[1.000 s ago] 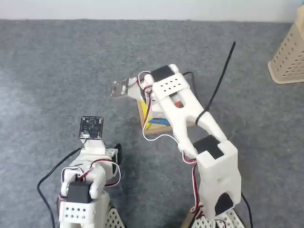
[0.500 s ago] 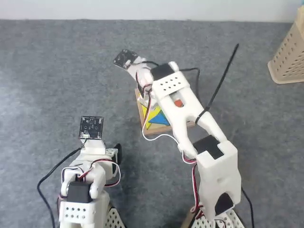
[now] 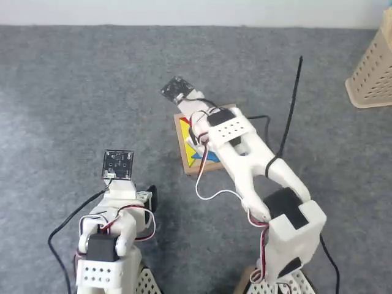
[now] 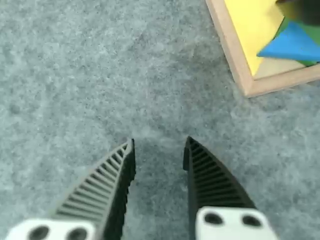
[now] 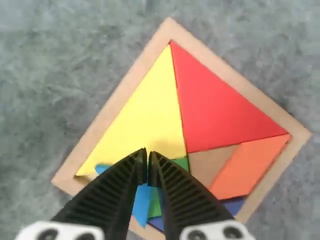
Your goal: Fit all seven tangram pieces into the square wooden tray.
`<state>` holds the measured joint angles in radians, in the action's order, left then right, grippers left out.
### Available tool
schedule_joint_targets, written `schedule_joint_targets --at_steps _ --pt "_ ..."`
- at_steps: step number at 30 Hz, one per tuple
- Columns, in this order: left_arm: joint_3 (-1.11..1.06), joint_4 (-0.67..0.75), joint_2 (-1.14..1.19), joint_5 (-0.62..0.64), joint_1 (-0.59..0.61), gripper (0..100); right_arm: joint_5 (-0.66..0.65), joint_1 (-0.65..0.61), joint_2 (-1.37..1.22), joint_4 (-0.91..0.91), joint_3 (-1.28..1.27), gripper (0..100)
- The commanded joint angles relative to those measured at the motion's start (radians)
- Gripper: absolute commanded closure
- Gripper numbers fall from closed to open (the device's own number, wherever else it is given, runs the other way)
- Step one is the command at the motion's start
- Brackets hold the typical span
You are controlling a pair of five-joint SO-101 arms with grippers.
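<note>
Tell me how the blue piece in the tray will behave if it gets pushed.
The blue piece looks flat, thin and rigid, so it would probably slide rather than bend or roll. It seems to lie partly over the yellow triangle, unseated, so a nudge may shift it easily. The tray rim should stop it.

Grey carpeted table (image 3: 73,73) bearing the square wooden tray (image 3: 181,146) and a beige slotted basket (image 3: 373,67)
</note>
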<state>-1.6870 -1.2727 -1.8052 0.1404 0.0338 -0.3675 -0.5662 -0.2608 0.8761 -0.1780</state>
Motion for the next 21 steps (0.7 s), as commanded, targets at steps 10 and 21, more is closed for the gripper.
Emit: schedule_joint_targets --at_steps 10,21 --pt "0.002 0.006 -0.020 0.006 0.003 85 0.006 -0.024 0.010 -0.015 -0.015 99.2" --pt "0.002 0.006 -0.020 0.006 0.003 85 0.006 -0.030 0.019 -0.015 -0.066 99.2"
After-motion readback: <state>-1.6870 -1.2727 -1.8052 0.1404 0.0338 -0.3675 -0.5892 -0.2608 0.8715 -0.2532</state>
